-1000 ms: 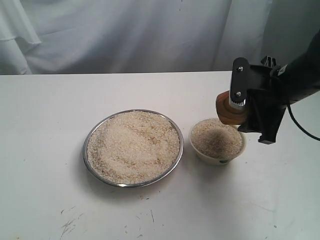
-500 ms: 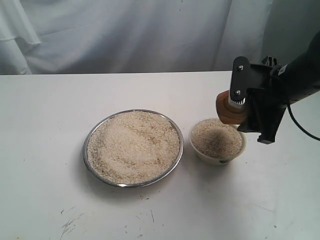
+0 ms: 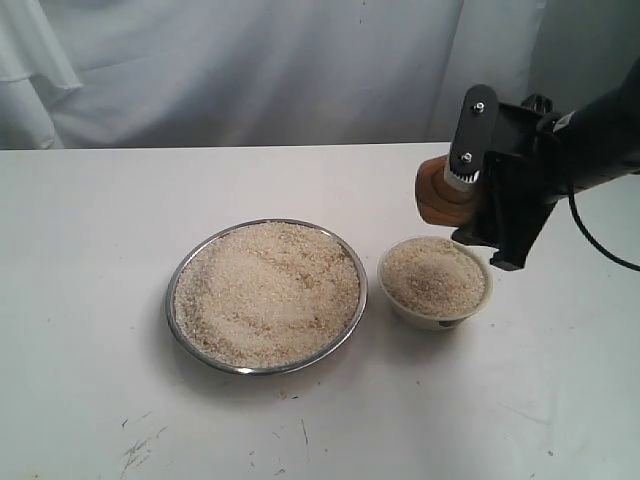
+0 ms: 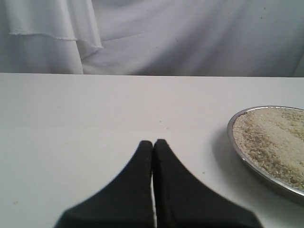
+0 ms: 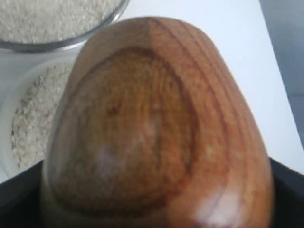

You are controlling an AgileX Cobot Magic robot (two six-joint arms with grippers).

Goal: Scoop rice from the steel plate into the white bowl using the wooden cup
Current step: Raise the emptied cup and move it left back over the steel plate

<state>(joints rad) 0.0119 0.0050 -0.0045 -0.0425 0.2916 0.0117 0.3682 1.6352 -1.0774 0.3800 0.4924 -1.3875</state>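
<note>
My right gripper (image 3: 482,195) is shut on the wooden cup (image 3: 440,196), holding it tipped on its side above the far rim of the white bowl (image 3: 436,318). The bowl is heaped with rice (image 3: 434,274). In the right wrist view the cup's (image 5: 156,128) rounded base fills the picture and its mouth is hidden; the bowl (image 5: 13,97) and the steel plate's rim (image 5: 61,45) lie beyond it. The steel plate (image 3: 172,300), full of rice (image 3: 265,290), sits left of the bowl. My left gripper (image 4: 153,142) is shut and empty over bare table, with the plate's rim (image 4: 231,137) off to one side.
A white tabletop (image 3: 90,250) carries the plate and bowl close together near the middle. A white cloth backdrop (image 3: 250,70) hangs behind the table. A black cable (image 3: 600,250) trails from the right arm. Small dark marks (image 3: 140,450) dot the front of the table.
My right gripper has risen and shifted left with the wooden cup, lifting it away from the bowl's rim. The shadow on the bowl's rice has faded.
</note>
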